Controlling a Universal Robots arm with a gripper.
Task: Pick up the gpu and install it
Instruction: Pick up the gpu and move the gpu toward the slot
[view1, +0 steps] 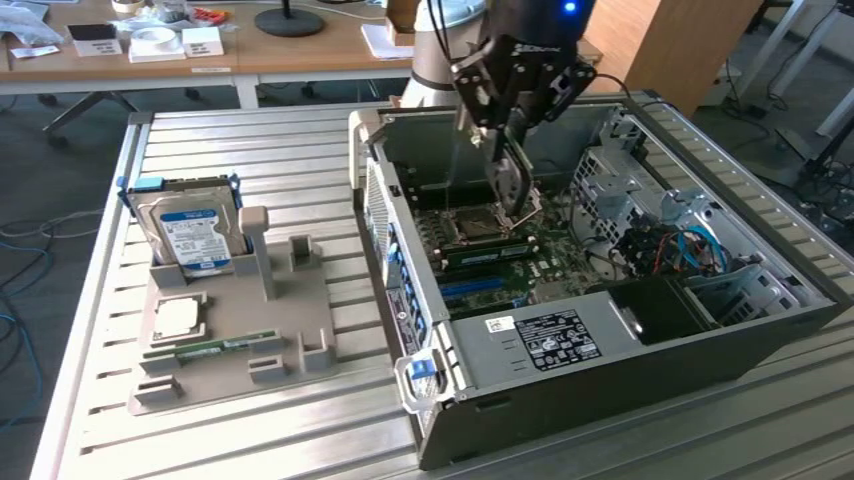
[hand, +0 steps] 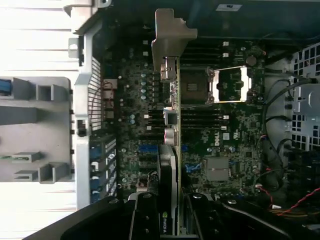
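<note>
Hanging edge-on, the gpu (hand: 170, 160) sits clamped between fingers (hand: 146, 220).

1. I am gripping the gpu (view1: 513, 190) in my gripper (view1: 506, 145), with my jaws closing on its two flat faces.
2. It is hanging on edge, thin and dark, and leaning a little off upright.
3. Its pale metal bracket (hand: 170, 40) is sitting across the end farthest from my jaws.
4. It is hovering inside the open case (view1: 601, 350), over the motherboard (view1: 534, 265), just beside the processor socket (hand: 220, 85).
</note>
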